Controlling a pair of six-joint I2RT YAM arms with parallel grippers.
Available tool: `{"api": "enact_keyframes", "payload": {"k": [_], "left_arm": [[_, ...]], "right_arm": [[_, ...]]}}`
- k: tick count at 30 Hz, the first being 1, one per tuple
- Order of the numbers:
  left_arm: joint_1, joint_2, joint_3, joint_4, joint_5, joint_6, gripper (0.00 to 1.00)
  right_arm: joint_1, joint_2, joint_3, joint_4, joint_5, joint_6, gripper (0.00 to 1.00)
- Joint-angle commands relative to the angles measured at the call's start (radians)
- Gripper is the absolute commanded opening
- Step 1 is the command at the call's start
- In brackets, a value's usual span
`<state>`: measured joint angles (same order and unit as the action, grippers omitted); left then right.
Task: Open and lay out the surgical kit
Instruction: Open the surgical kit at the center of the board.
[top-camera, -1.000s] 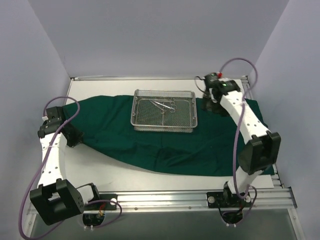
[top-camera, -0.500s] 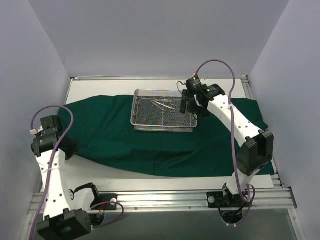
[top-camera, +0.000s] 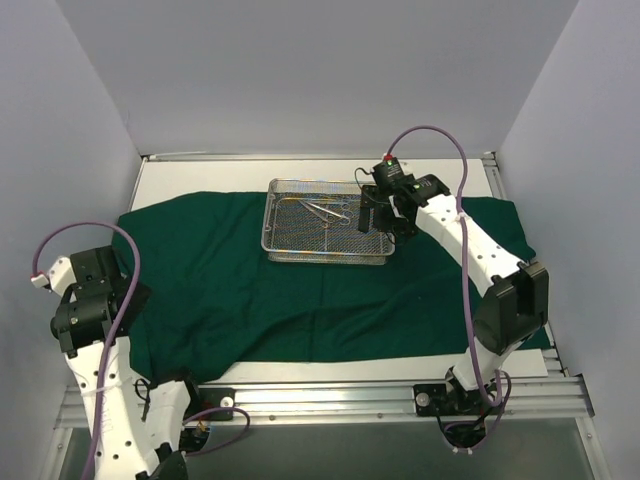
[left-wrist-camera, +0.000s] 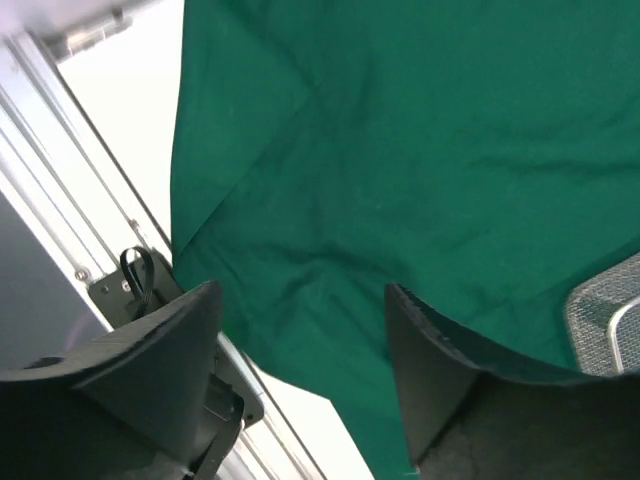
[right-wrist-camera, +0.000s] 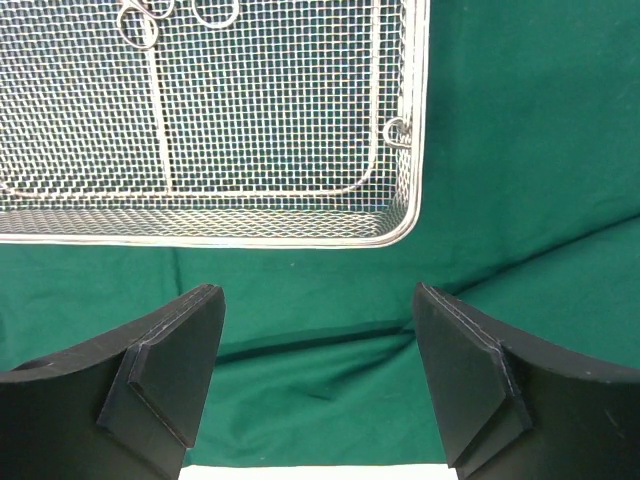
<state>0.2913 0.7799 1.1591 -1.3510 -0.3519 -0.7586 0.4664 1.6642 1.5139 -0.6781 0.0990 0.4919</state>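
Green cloth drape (top-camera: 300, 290): spread across the table, soft, limp, light. Pinch at an edge or corner; likely to drag and wrinkle. Wire-mesh tray (top-camera: 325, 255) sits on it, far side: stiff, light, take by the rim. Inside, slim steel instruments (top-camera: 328, 210), probably slippery; ring handles the best hold. Left gripper (left-wrist-camera: 300, 340) parted, empty, over the cloth's left edge. Right gripper (right-wrist-camera: 318, 370) parted, empty, just beside the tray's corner.

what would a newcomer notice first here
A dark green cloth drape is spread across most of the white table. On its far middle sits a rectangular silver wire-mesh tray with slim shiny metal instruments inside, and the open right gripper hangs by the tray's right end.
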Motion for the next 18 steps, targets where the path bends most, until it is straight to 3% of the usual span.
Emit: {"api": "enact_keyframes", "payload": {"k": [1,6,11,16,18], "left_arm": [[-0.018,0.011,0.105,-0.155,-0.065,0.011,0.76],[-0.02,0.109,0.033,-0.044,0.12,0.045,0.97],[0.008,0.218,-0.039,0.055,0.186,0.005,0.97],[0.031,0.427,0.011,0.128,0.045,0.121,1.0],[0.029,0.578,0.068,0.127,0.021,0.18,0.93]], "right_arm": [[0.005,-0.052,0.008,-0.001,-0.019,-0.016,0.77],[0.005,-0.055,0.028,-0.011,-0.007,-0.033,0.77],[-0.002,-0.043,0.063,-0.009,-0.068,-0.03,0.77],[-0.012,-0.038,0.104,-0.018,-0.093,-0.033,0.77],[-0.021,-0.031,0.112,-0.012,-0.145,-0.03,0.77]]}}
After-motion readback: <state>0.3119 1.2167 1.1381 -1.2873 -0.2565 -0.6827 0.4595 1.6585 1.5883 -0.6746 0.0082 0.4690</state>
